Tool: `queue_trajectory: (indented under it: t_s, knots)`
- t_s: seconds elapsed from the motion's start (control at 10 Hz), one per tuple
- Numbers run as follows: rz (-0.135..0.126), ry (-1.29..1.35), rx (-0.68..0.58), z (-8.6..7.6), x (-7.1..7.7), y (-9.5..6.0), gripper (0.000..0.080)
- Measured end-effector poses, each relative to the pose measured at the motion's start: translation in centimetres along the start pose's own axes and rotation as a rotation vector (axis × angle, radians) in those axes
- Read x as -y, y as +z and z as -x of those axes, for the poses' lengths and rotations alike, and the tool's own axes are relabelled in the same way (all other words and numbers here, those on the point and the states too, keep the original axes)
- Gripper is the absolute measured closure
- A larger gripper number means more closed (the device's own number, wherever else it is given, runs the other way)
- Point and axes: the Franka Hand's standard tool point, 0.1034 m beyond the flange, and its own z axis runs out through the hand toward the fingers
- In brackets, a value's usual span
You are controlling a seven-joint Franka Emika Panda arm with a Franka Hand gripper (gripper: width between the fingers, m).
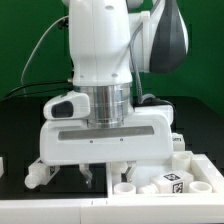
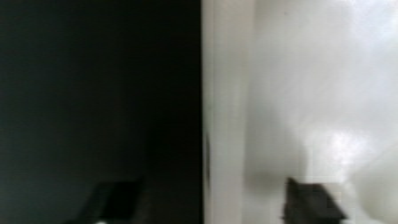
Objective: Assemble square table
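The white square tabletop slab (image 1: 196, 172) lies at the exterior view's lower right, with round holes showing. A short white leg with a black-and-white tag (image 1: 170, 183) lies on or just in front of it. Another white leg (image 1: 37, 176) lies at the lower left. My gripper (image 1: 112, 170) hangs low over the slab's left edge. In the wrist view the gripper (image 2: 214, 198) is open. One dark fingertip (image 2: 116, 200) is over the black table and the other is over the blurred white slab (image 2: 294, 90). The slab's edge runs between them. Nothing is held.
The black table (image 1: 20, 130) has a green backdrop behind it. A white part (image 1: 2, 165) sits at the far left edge. A white strip (image 1: 50, 212) runs along the front. The arm's body blocks most of the middle of the table.
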Motion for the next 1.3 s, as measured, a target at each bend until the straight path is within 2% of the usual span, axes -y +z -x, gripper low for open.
queue_trajectory:
  t_s: [0.1,0.2,0.3,0.4,0.5,0.6,0.7,1.1,1.3]
  knots:
    - [-0.007,0.04,0.014,-0.1,0.2,-1.2,0.0299]
    - [-0.015,0.086,0.03,-0.4,1.0,-2.5,0.0198]
    - [-0.021,0.113,0.032,-1.0,2.0,-3.5,0.016]
    - [-0.025,0.251,0.051,-1.5,3.0,-3.9,0.0153]
    - [-0.029,0.358,0.062,-3.1,3.8,-4.4,0.0153]
    - [-0.028,0.372,0.028,-3.9,4.0,-4.1,0.0153]
    - [-0.028,0.363,-0.004,-3.7,4.4,-3.8,0.0151]
    - [-0.026,0.407,0.013,-3.3,4.6,-3.5,0.0151]
    - [-0.02,0.579,0.027,-2.4,6.4,-2.6,0.0151]
